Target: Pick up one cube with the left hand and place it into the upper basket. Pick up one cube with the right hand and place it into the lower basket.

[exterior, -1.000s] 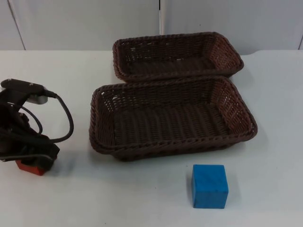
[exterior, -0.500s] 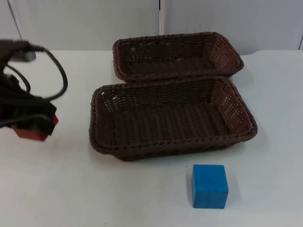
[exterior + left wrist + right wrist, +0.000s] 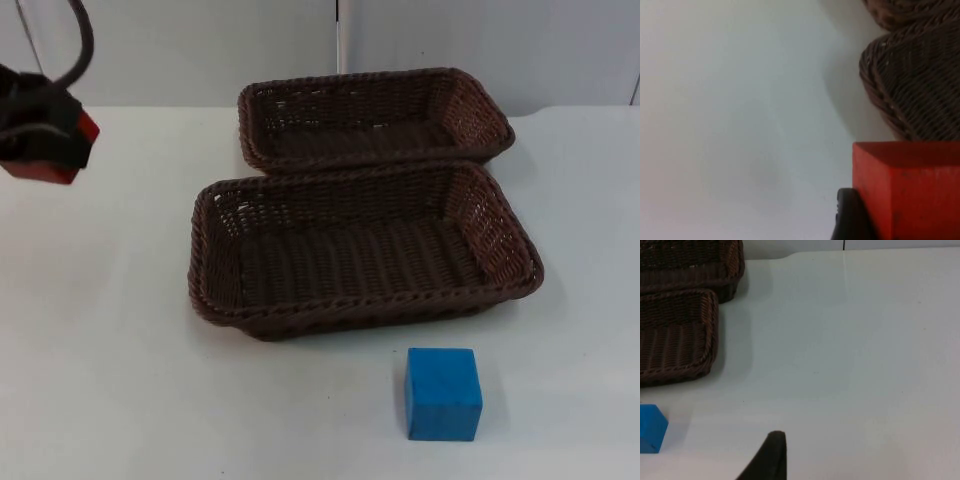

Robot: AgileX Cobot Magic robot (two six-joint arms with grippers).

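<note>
Left pincer (image 3: 42,150) pinches red cube (image 3: 48,148) aloft, well left of upper basket (image 3: 375,115) | right pincer waits beside the desk (image 3: 850,340); it is open | blue cube (image 3: 443,392) sits before lower basket (image 3: 362,250) | you have both placements outstanding.

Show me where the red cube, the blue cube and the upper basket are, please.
red cube (image 3: 48,150): top view, its front face below the left pincer.
blue cube (image 3: 443,393): top view, middle of its top face.
upper basket (image 3: 478,108): top view, its right inner wall.
</note>
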